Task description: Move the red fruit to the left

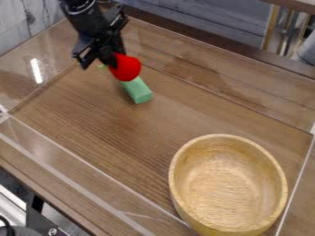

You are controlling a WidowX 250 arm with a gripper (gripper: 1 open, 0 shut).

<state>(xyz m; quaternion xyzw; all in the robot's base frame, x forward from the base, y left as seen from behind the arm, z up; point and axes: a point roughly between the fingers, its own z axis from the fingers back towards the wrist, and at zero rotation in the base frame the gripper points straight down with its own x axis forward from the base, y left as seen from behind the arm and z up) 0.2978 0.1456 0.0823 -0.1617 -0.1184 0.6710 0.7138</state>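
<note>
table (110,175): wood-grain top with clear low walls around it, taking up most of the view.
wooden bowl (229,192): sitting near-right, upright. Nothing showing inside it.
arm: black, reaching down from the far-left corner of the view.
gripper (103,57): pointing steeply down, jaws pressed in and pinching the red fruit by its far-left side.
green block (136,88): lying flat on the table, far-left of centre, partly hidden behind the fruit.
red fruit (123,66): hanging in the jaws over the far end of the green block, apparently clear of the table. Left of the bowl by a wide margin.
clearance: cannot tell whether the fruit is touching the block or just passing above it.
task state: looks like mid-carry, release not yet done.
risk 1: round fruit is gripped at its edge, so it could be slipping out if the arm jerks.
risk 2: lowering here would be setting it on the block, and it would be rolling off.
risk 3: pushing further left puts the gripper near the clear wall.
</note>
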